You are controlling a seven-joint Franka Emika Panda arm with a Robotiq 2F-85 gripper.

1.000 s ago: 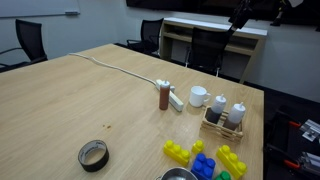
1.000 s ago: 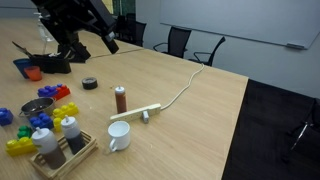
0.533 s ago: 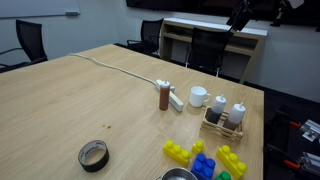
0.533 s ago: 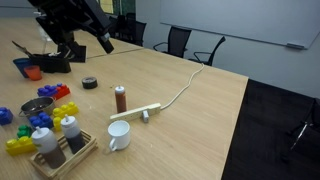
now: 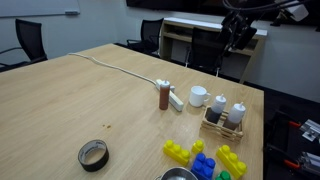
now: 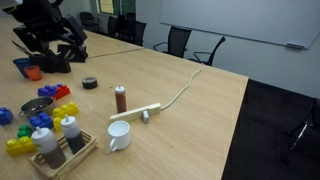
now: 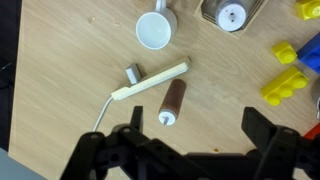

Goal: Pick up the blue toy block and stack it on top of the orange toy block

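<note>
A blue toy block (image 5: 204,165) lies among yellow bricks (image 5: 178,152) near the table's front edge. It also shows in an exterior view (image 6: 39,120) and at the right edge of the wrist view (image 7: 311,50). A second blue piece (image 6: 5,115) lies at the table edge. A small orange cup (image 6: 34,72) sits at the far end, under the arm. My gripper (image 7: 198,135) is open and empty, high above the table over a brown cylinder (image 7: 172,103). It shows in both exterior views (image 5: 240,35) (image 6: 45,40), far from the blue block.
A white mug (image 7: 155,30), a white power strip with its cable (image 7: 150,82) and a wooden rack of bottles (image 5: 225,115) stand mid-table. A black tape roll (image 5: 93,155), a metal bowl (image 5: 180,174) and a green brick (image 5: 222,175) lie near the bricks. Office chairs surround the table.
The arm has swung and the gripper has come lower and further into view in both exterior views. Nothing on the table has moved.
</note>
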